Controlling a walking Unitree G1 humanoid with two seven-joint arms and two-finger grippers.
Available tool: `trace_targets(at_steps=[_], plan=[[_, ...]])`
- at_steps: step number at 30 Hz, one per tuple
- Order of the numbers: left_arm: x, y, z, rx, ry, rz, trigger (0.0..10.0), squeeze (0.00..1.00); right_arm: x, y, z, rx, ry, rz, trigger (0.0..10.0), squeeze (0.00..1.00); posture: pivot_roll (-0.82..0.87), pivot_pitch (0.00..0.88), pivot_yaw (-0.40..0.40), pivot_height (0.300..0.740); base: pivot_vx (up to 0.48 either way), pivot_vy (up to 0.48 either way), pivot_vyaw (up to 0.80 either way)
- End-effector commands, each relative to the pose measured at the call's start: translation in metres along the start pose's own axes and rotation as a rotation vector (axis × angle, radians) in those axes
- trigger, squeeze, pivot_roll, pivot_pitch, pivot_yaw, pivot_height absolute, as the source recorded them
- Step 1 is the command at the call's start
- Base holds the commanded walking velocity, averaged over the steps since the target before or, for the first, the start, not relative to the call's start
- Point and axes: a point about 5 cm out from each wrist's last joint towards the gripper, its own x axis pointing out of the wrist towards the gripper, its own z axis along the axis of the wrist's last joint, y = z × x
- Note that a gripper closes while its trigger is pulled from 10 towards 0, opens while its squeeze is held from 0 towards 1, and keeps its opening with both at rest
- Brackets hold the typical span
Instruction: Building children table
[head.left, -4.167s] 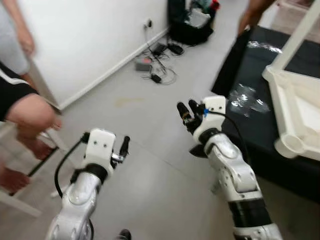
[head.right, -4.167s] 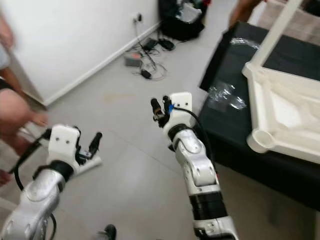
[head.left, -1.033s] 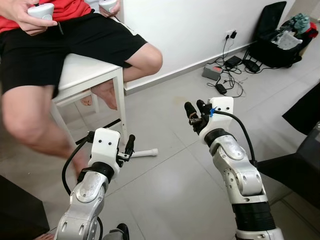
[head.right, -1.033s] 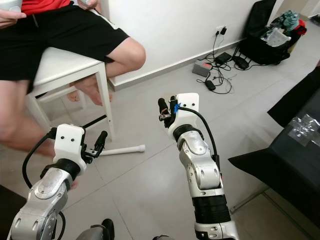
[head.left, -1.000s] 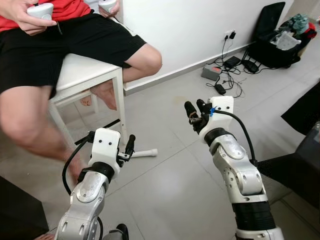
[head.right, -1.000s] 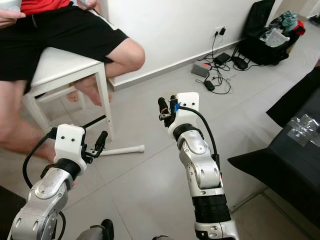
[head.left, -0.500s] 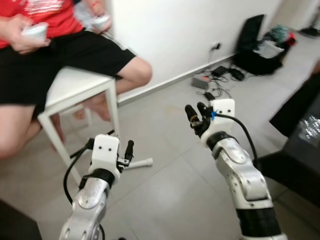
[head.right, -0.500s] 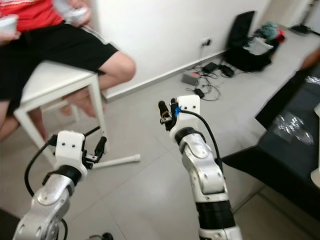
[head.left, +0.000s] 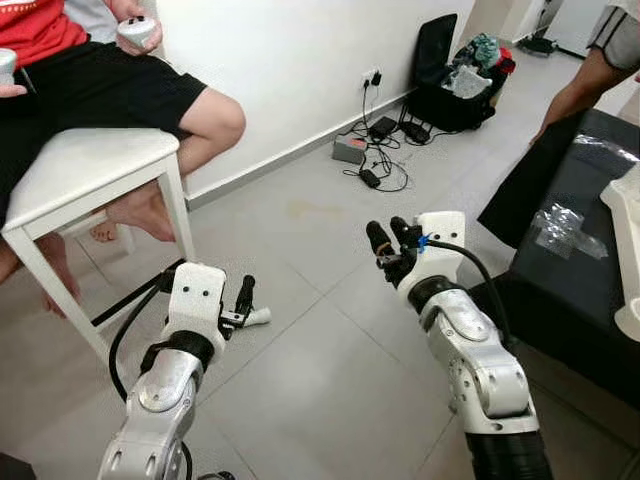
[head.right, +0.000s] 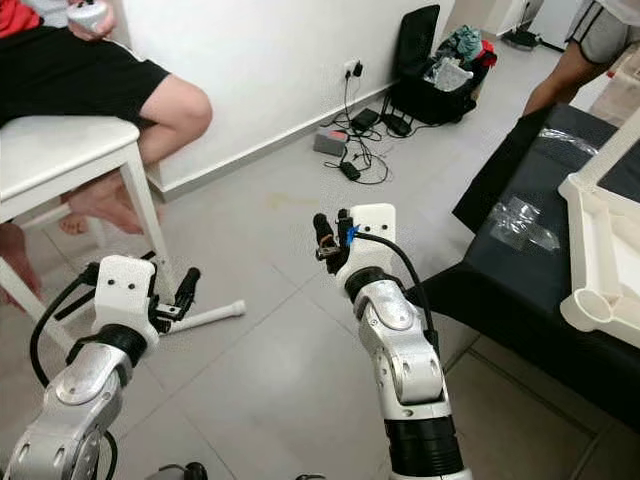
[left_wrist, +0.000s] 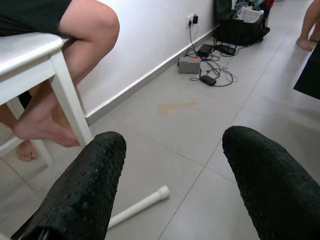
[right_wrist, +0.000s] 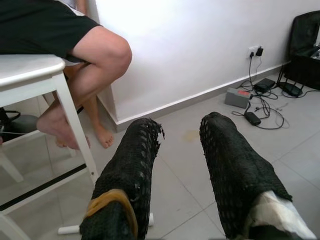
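I hold both arms raised over the grey tiled floor (head.left: 330, 370), the left gripper (left_wrist: 172, 185) spread wide and grasping nothing, the right gripper (right_wrist: 177, 165) parted with nothing between its fingers. The white cylindrical table leg (head.right: 205, 318) lies on the floor just beyond my left gripper, near the white wooden stool (head.left: 80, 180) where a person sits. The white upturned tabletop (head.right: 600, 250) rests on a black mat (head.right: 500, 250) to my right.
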Motion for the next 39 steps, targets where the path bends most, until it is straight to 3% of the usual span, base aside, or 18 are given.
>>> trace_targets(at_steps=[1,8,15,28,39], plan=[[-0.005,-0.002,-0.004,-0.008,0.027,0.002,10.0,0.0,-0.007,0.0,-0.009,0.005,0.029,0.001,10.0,0.0,-0.01,0.27,-0.129,0.74,0.0,0.0,0.0],[-0.004,-0.002,0.004,-0.024,0.016,0.02,10.0,0.0,-0.016,0.002,-0.014,0.01,0.058,0.003,10.0,0.0,0.01,0.28,-0.117,0.74,0.0,0.0,0.0],[0.004,0.0,0.006,-0.001,-0.001,0.005,10.0,0.0,-0.008,0.005,-0.009,0.0,0.032,0.024,10.0,0.0,0.01,0.27,-0.109,0.74,0.0,0.0,0.0],[-0.001,-0.001,0.004,-0.005,0.019,0.009,10.0,0.0,-0.008,0.001,-0.009,-0.031,0.045,0.007,10.0,0.0,0.01,0.272,-0.114,0.74,0.0,0.0,0.71],[0.0,-0.005,0.001,-0.012,0.03,-0.007,10.0,0.0,-0.01,-0.008,-0.009,-0.032,0.043,-0.026,10.0,0.0,0.01,0.254,-0.101,0.74,0.0,0.0,0.0]])
